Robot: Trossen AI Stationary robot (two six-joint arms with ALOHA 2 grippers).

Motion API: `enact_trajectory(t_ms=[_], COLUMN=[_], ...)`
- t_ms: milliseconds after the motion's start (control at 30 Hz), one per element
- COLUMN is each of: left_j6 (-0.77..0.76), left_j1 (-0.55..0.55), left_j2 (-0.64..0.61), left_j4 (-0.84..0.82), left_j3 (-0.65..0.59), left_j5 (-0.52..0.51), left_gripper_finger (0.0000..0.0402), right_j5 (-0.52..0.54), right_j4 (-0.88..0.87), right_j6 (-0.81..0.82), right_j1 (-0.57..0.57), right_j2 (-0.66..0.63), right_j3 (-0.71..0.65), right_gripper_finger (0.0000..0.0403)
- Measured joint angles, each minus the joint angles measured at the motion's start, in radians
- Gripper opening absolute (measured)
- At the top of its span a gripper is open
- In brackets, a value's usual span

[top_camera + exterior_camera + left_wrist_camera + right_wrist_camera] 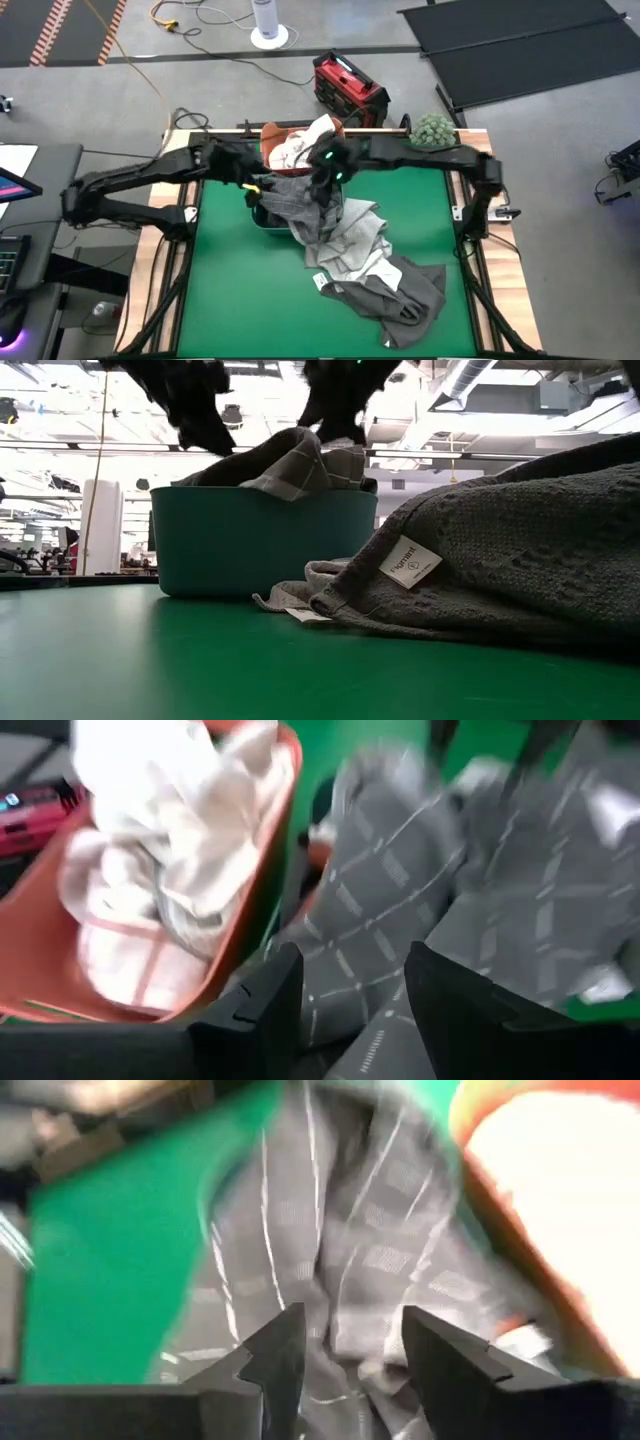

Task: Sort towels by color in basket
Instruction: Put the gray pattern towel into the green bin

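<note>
Over the teal tub [262,540], both tools [345,990] [345,1345] hang parted above the grey-checked towel [290,200].

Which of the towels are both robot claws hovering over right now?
The grey-checked towel, draped over the teal tub. The left gripper and right gripper both hang open above it; the plainer grey towels lie loose on the green mat.

Green table [230,300] with teal tub [262,540], orange tub [272,135], grey towel heap [375,270], green ball [434,130].

overhead view straight down, low view level and close, both wrist views near the grey-checked towel [400,910]
</note>
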Motion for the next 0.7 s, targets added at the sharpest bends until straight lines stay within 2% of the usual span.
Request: enact_trajectory(t_ms=[200,400,533,700], left_j6=[0.081,0.111,0.094,0.085], left_j1=[0.0,0.0,0.001,0.001], left_j2=[0.198,0.338,0.292,0.111], left_j4=[0.006,0.007,0.032,0.063], left_j3=[-0.017,-0.024,-0.024,-0.024], left_j5=[0.032,0.045,0.045,0.05], left_gripper_finger=[0.0167,0.0167,0.0167,0.0167], right_j5=[0.021,0.114,0.128,0.128], right_j4=[0.065,-0.016,-0.094,-0.09], right_j6=[0.062,0.065,0.065,0.029], right_j1=[-0.006,0.028,0.047,0.056], right_j2=[-0.179,-0.236,-0.192,-0.055], right_j3=[0.002,0.002,0.002,0.0], right_gripper_finger=[0.0193,0.0193,0.0193,0.0193])
